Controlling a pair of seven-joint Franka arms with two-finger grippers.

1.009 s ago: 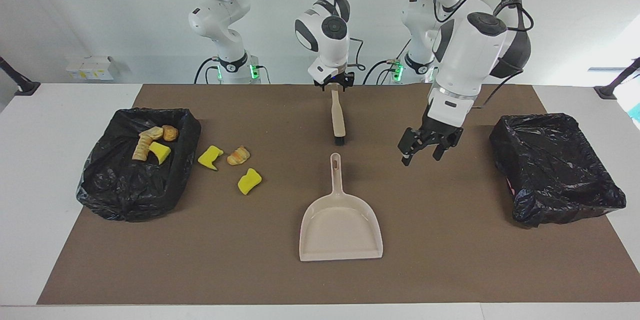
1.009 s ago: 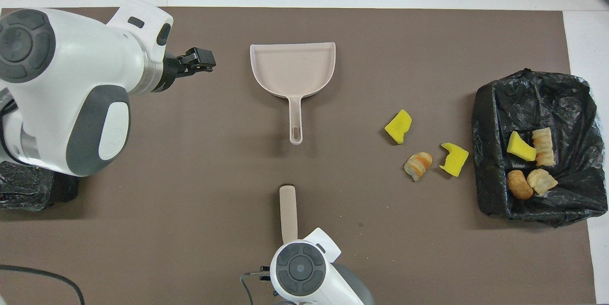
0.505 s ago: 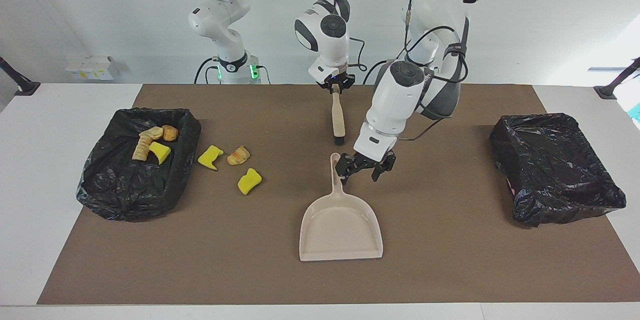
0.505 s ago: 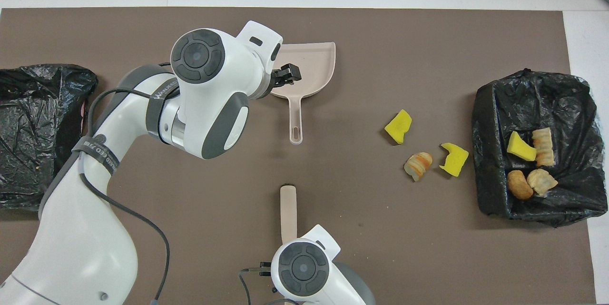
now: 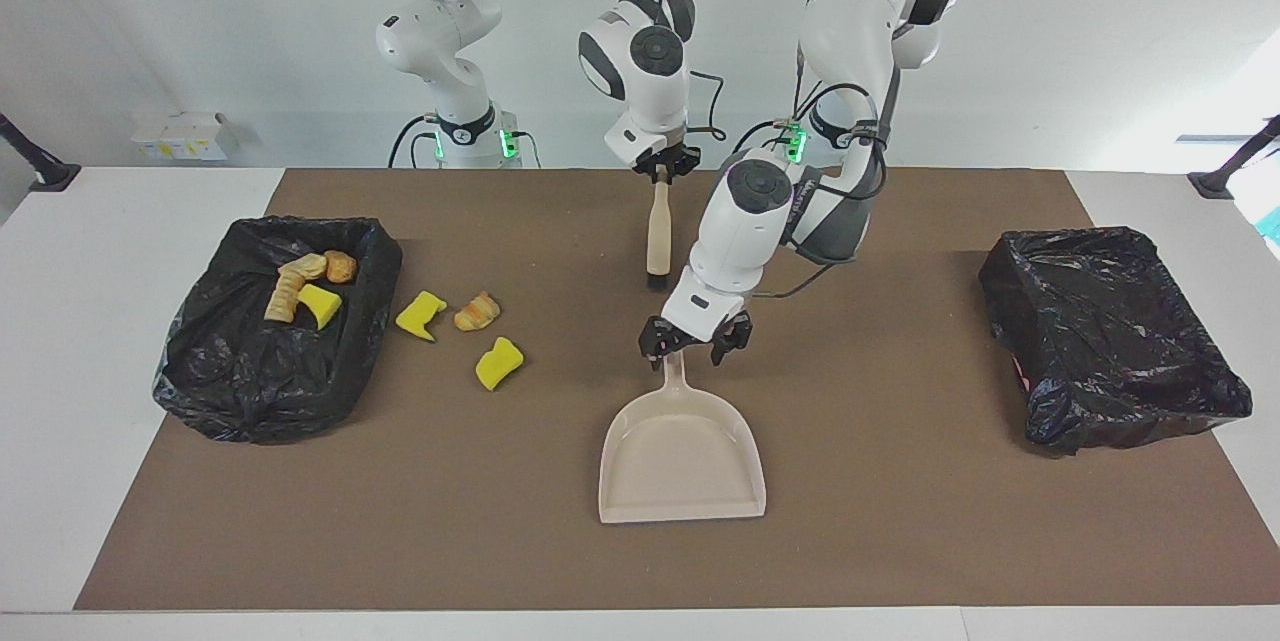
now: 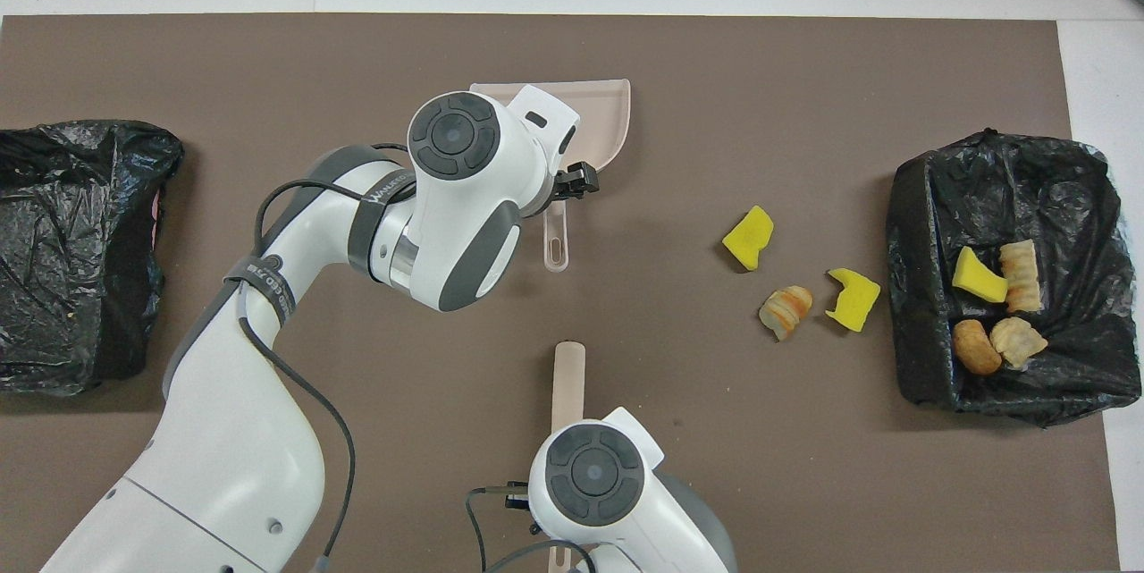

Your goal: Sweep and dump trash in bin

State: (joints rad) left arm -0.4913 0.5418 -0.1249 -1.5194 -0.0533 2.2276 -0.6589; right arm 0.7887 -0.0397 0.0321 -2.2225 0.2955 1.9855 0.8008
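Note:
Three pieces of trash lie on the brown mat beside the bin (image 5: 275, 361) at the right arm's end: a yellow sponge chunk (image 5: 420, 314) (image 6: 853, 298), a croissant piece (image 5: 477, 311) (image 6: 786, 311) and a second sponge chunk (image 5: 498, 363) (image 6: 749, 237). Several more pieces lie inside that bin (image 6: 1005, 189). My right gripper (image 5: 662, 169) is shut on the handle of the beige brush (image 5: 657, 231) (image 6: 568, 381), which hangs bristles down. My left gripper (image 5: 693, 349) (image 6: 572, 189) is open, its fingers either side of the handle of the beige dustpan (image 5: 683, 451) (image 6: 608, 122).
A second bin (image 5: 1110, 336) (image 6: 71, 251) lined with a black bag stands at the left arm's end of the mat. The left arm's wrist covers part of the dustpan in the overhead view. White table surrounds the mat.
The left arm swung from beside the bin at its own end to the dustpan handle and came down over it. The right gripper shut on the brush and shifted it slightly.

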